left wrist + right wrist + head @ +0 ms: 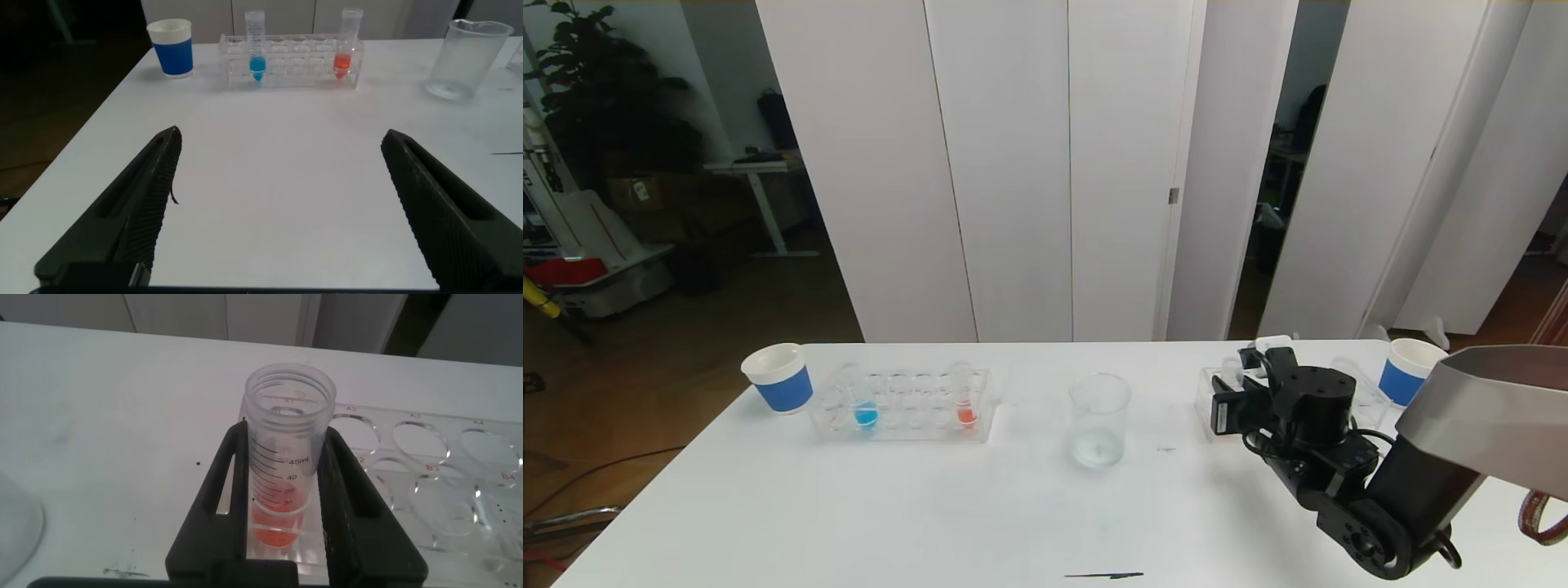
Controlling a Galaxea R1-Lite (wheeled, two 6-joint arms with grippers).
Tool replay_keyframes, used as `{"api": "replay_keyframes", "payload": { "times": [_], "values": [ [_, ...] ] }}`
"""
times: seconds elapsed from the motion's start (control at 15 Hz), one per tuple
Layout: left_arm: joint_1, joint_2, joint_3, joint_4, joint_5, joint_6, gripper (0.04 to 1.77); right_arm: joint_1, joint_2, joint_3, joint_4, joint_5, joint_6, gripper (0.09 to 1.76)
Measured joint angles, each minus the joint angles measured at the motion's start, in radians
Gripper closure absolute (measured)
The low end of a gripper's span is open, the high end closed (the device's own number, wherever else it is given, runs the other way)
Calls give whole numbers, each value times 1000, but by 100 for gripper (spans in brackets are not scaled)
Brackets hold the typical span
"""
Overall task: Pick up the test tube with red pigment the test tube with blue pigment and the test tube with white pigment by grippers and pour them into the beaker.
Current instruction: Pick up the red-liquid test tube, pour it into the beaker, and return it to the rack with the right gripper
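Left rack [903, 408]: blue tube [866, 406] and red tube [965, 402] standing upright in it. Left gripper [278, 212] low over bare table [931, 506], fingers spread wide, nothing between. Beaker [1099, 420] mid-table, upright. Right gripper [286, 506] at right rack [441, 469], pinching another red-bottomed tube [288, 449] at mid-wall. Tube looks light, slick, likely thin plastic: grip below rim, moderate squeeze. White tube not spotted.

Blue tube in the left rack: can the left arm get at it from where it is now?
Probably yes. The left gripper has its jaws open, with bare table between it and the rack. The test tube with blue pigment stands upright, its top clear of the rack.
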Motion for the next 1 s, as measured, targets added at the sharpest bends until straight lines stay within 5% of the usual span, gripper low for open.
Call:
{"api": "replay_keyframes", "payload": {
  "times": [1.0],
  "values": [
    [0,0,0,0,0,0,6,1,-49,-9,-66,2,-11,127]
  ]
}}
